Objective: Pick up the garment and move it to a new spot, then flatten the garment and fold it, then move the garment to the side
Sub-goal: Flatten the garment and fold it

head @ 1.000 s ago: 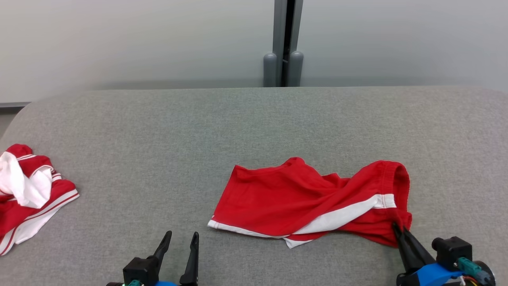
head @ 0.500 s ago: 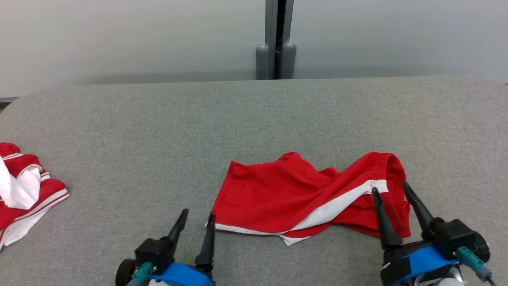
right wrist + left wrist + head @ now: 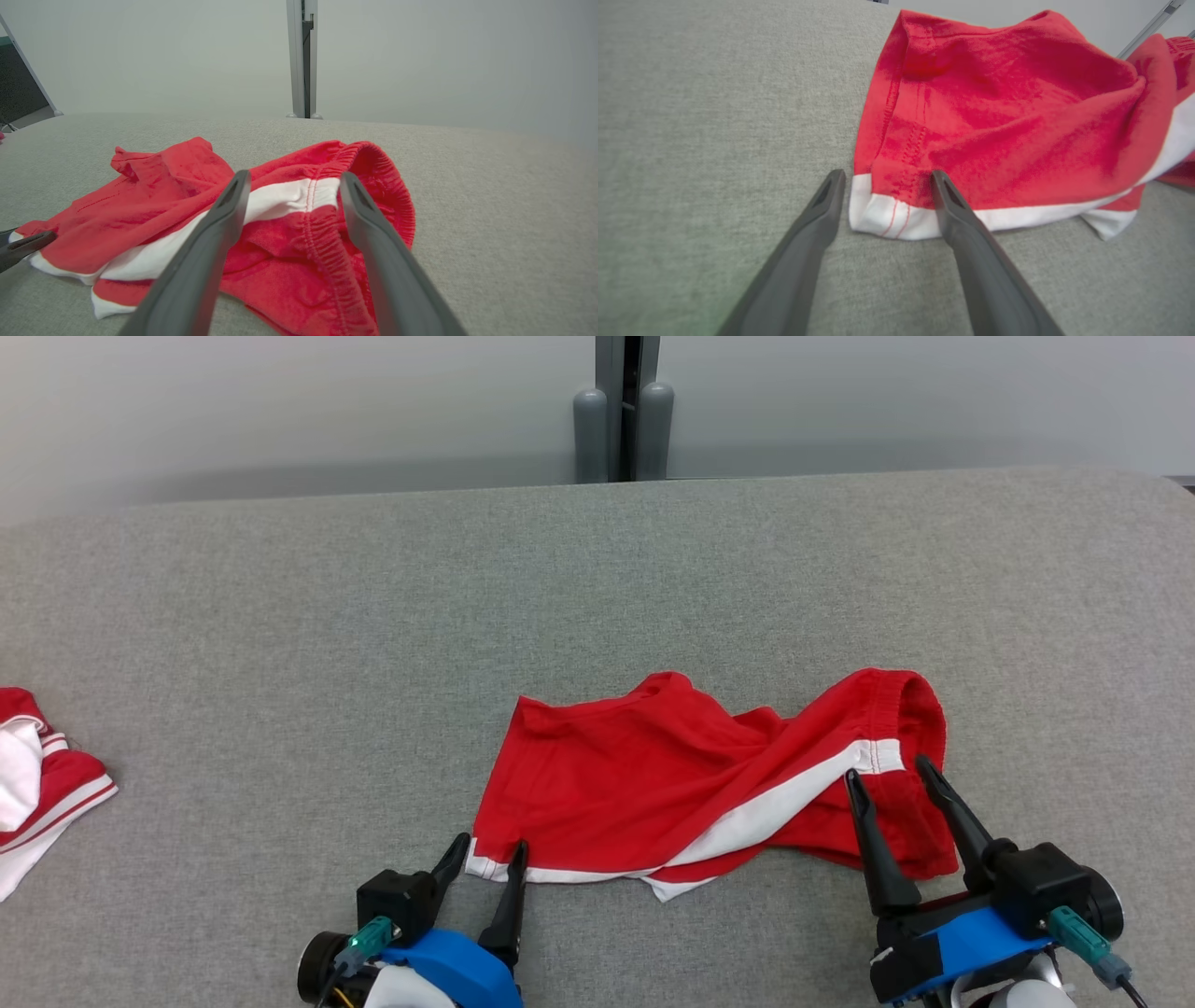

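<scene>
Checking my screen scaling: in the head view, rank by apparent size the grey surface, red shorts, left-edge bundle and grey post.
1. grey surface
2. red shorts
3. left-edge bundle and grey post: look alike, bundle cut off by frame, so unranked.

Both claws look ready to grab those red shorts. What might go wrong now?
1. The left gripper straddles only the white hem corner of the shorts; so thin a bite may slip out.
2. The right gripper stands open over the bunched waistband; it might pinch several layers at once, leaving the twist in.
</scene>
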### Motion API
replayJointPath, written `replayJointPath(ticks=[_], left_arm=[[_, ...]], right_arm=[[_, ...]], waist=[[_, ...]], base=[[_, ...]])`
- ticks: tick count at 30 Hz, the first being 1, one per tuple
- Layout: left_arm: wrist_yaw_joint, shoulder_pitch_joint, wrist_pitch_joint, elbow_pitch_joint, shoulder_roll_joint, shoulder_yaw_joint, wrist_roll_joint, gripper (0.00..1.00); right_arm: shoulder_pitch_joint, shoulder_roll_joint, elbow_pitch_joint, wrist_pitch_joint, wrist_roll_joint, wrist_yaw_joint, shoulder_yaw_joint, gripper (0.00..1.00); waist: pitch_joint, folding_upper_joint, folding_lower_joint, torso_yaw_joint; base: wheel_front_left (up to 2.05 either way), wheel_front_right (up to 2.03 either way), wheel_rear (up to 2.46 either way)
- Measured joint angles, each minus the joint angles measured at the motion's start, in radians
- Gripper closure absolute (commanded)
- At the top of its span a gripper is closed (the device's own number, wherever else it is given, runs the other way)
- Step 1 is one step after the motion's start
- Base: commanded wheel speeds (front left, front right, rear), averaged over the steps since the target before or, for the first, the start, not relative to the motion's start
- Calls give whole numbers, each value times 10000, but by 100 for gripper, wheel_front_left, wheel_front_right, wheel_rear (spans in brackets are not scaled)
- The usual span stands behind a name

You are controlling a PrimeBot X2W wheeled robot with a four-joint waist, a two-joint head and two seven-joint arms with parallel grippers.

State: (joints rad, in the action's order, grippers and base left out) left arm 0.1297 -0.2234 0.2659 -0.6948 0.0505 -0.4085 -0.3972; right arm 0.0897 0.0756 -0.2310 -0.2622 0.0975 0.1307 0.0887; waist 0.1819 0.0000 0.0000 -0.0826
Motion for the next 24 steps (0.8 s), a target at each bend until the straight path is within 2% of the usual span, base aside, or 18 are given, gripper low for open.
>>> replayJointPath(ticks=[3,6,7,8,17,24], left_arm=[[0,-133,15,-196,10,-178,-48,0],[0,-228,15,-236,23,-286,-86,55],[0,-233,12,-176,31,-297,-96,75],[0,-233,2,-100,36,-303,-96,100],[0,175,-13,1384,59,278,19,100],[0,1054,-15,1695,54,408,107,100]], right_arm=[[9,-25,4,0,0,0,-19,0],[9,-40,10,0,0,0,-50,0],[9,-44,10,0,0,0,-52,0],[12,-52,8,0,2,0,-54,0],[20,-82,-180,0,119,0,-94,0],[-155,-111,-571,0,192,0,-77,0]], waist=[[56,0,0,-22],[83,0,0,-12],[90,0,0,-1],[91,0,0,15],[-238,0,0,530],[-679,0,0,1254]], base=[[0,0,0],[0,0,0],[0,0,0],[0,0,0],[0,0,0],[0,0,0]])
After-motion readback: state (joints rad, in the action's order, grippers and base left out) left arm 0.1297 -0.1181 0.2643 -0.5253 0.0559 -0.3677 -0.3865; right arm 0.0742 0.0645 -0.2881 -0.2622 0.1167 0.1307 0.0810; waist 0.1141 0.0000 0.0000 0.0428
